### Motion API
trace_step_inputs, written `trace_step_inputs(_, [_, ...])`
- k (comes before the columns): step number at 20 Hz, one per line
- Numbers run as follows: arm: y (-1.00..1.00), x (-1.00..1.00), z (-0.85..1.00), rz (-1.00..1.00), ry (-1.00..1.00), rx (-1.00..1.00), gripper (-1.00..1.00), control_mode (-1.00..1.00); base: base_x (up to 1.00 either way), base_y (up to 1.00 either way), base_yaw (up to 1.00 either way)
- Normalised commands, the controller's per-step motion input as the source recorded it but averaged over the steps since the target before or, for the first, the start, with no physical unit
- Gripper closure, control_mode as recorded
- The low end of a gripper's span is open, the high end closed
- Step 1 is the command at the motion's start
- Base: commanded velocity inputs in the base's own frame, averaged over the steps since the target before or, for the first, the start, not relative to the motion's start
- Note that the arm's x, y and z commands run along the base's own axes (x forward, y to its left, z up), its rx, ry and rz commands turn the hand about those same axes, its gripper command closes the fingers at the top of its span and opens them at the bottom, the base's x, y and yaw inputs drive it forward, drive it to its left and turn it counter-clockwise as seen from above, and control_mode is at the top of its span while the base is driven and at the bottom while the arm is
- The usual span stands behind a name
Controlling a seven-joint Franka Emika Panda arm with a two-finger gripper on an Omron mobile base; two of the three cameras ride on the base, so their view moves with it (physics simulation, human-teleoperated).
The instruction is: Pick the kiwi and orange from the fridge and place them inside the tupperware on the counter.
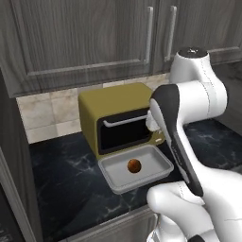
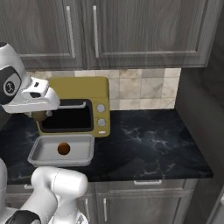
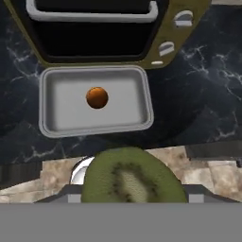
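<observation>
You have the orange [image 3: 97,97] already lying in the tupperware [image 3: 50,127] at frame centre; the gripper [image 3: 128,201] grasps the kiwi [image 3: 132,177] at the bottom edge; lower it over the tray before releasing.

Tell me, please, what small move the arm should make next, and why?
Probably ease forward until the kiwi hangs over the tupperware. In the hand view the kiwi sits between the fingers, the orange already lies inside, and the tray appears ahead, not directly below.
</observation>
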Motion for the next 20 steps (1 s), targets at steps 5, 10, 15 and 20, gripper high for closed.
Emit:
trace_step_inputs(5, [0.15, -0.21, -0.81, 0.12, 0.38, -0.07, 1.00, -1.00, 0.00, 0.00, 0.00])
trace_step_inputs(10, [0.06, -0.09, -0.77, 0.07, -0.18, -0.02, 1.00, -1.00, 0.00, 0.00, 0.00])
trace_step_inputs(15, [0.00, -0.05, -0.58, 0.11, -0.17, 0.00, 1.00, -1.00, 0.00, 0.00, 0.00])
trace_step_inputs(20, [-0.15, 0.08, -0.28, 0.02, -0.03, 0.11, 1.00, -1.00, 0.00, 0.00, 0.00])
